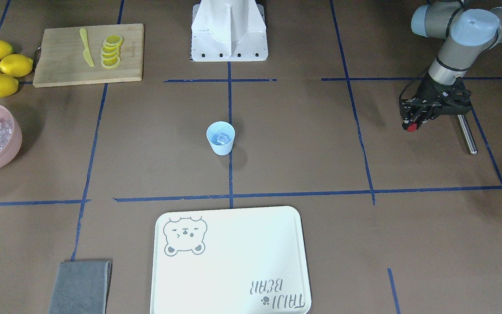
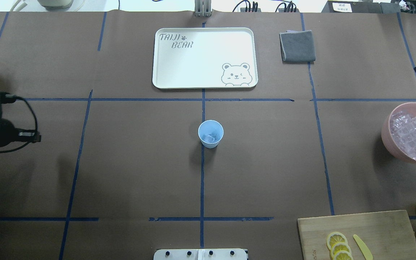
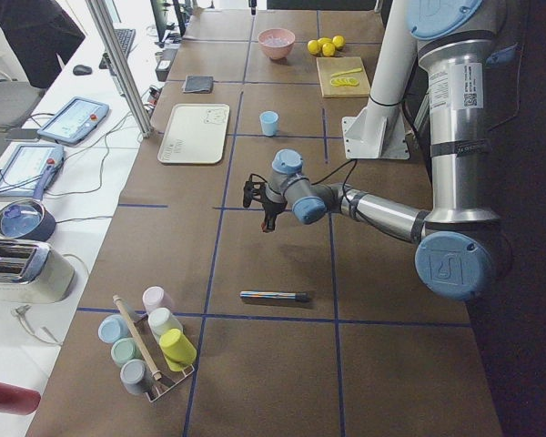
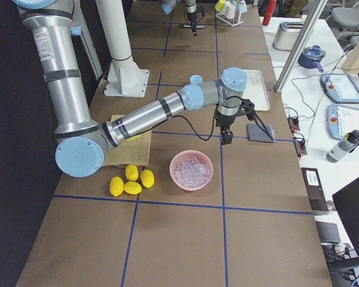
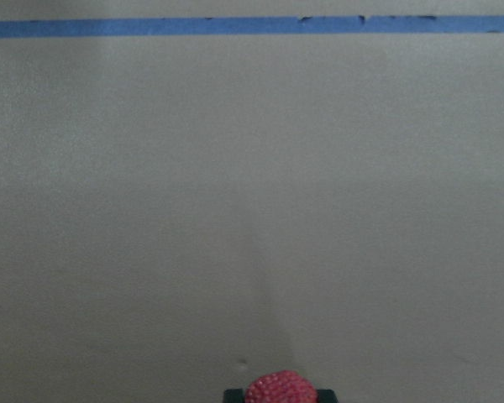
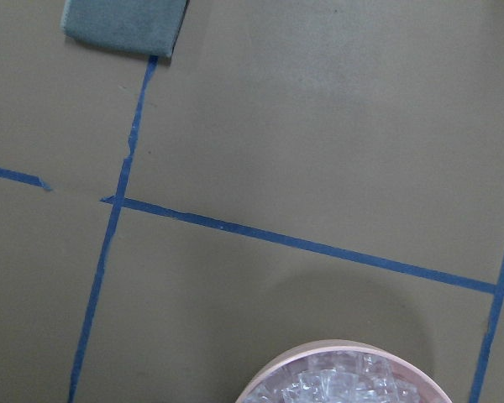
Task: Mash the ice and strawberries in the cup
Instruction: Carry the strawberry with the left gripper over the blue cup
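Observation:
The light-blue cup (image 1: 220, 147) stands upright at the table's centre, with clear ice cubes (image 1: 222, 138) inside it; it also shows in the overhead view (image 2: 211, 141). My left gripper (image 1: 411, 123) hangs above the table far out on my left. It is shut on the red strawberry (image 1: 412, 127), whose tip shows in the left wrist view (image 5: 281, 388). My right gripper (image 4: 226, 139) shows best in the exterior right view, high beyond the pink bowl (image 4: 191, 156); I cannot tell whether it is open or shut. The bowl holds more ice (image 2: 412, 139).
A metal rod (image 1: 466, 133) lies on the table beside my left gripper. A white bear tray (image 2: 179, 65) and grey cloth (image 2: 297, 46) lie at the far side. A cutting board (image 1: 59, 61) with lemon slices and a yellow knife, and lemons (image 1: 0, 65), are on my right.

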